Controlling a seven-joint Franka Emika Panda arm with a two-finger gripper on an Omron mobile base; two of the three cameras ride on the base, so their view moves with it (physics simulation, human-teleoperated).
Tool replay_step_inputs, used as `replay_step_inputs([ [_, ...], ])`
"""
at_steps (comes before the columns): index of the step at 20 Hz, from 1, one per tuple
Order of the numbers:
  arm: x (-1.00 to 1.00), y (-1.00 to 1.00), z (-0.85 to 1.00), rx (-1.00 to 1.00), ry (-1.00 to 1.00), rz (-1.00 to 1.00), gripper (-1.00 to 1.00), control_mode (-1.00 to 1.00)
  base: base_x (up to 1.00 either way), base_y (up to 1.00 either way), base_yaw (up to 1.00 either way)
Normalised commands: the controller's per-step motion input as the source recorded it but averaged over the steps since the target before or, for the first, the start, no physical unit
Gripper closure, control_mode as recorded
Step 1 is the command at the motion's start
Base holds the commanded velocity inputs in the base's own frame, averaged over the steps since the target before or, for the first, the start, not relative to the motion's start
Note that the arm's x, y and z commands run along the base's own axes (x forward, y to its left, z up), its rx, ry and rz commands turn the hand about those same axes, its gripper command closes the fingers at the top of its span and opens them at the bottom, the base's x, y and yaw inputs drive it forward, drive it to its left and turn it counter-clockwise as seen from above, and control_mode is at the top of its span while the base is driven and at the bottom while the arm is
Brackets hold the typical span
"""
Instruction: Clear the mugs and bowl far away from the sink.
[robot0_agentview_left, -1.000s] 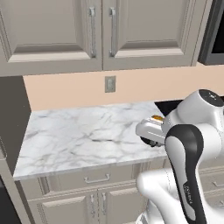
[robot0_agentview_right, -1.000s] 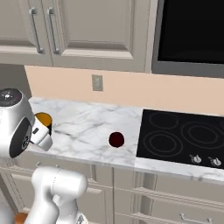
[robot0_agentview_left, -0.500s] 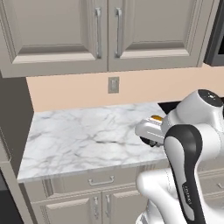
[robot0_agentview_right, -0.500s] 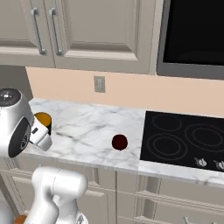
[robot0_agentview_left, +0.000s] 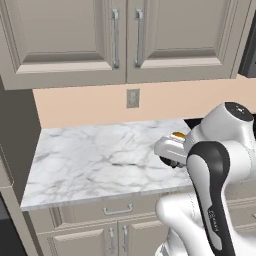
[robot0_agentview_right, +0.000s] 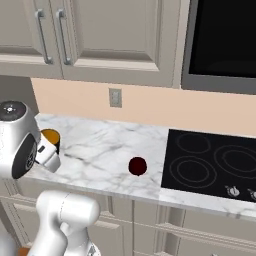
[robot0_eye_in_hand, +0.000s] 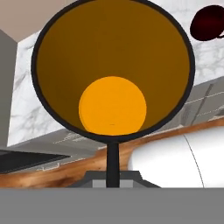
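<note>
Right in front of the hand camera sits the black mug (robot0_eye_in_hand: 113, 70) — orange-yellow inside, mouth facing the lens, handle pinched in the narrow, closed gripper (robot0_eye_in_hand: 112, 164). From the right base view the same mug (robot0_agentview_right: 50, 138) hangs at the hand over the left part of the marble counter (robot0_agentview_right: 95, 150). Dark red mug (robot0_agentview_right: 137, 166) stands apart on the counter — nearer the black cooktop (robot0_agentview_right: 212, 165).

A white marbled counter (robot0_agentview_left: 95, 160) runs under beige panelled wall cabinets (robot0_agentview_left: 125, 40) with metal handles; a peach backsplash (robot0_agentview_right: 150, 107) carries a grey outlet (robot0_agentview_right: 115, 97); a black cooktop (robot0_agentview_right: 210, 165) sits beneath a dark microwave (robot0_agentview_right: 222, 42); drawers (robot0_agentview_left: 117, 210) below.
</note>
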Motion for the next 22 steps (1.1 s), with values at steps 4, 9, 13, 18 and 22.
replay_step_inputs([
  [4, 0.72, -0.31, -0.50, 0.00, 0.13, 0.05, 1.00, -1.00, 0.00, 0.00, 0.00],
  [9, 0.81, -0.36, -0.74, 0.00, 0.18, 0.04, 1.00, -1.00, 0.00, 0.00, 0.00],
  [13, 0.71, -0.28, -0.96, 0.00, 0.20, 0.03, 1.00, -1.00, 0.00, 0.00, 0.00],
  [18, 0.71, -0.23, -0.60, 0.00, 0.07, 0.01, 1.00, -1.00, 0.00, 0.00, 0.00],
  [22, 0.73, -0.25, -0.23, -0.02, 0.00, 0.00, 1.00, -1.00, 0.00, 0.00, 0.00],
])
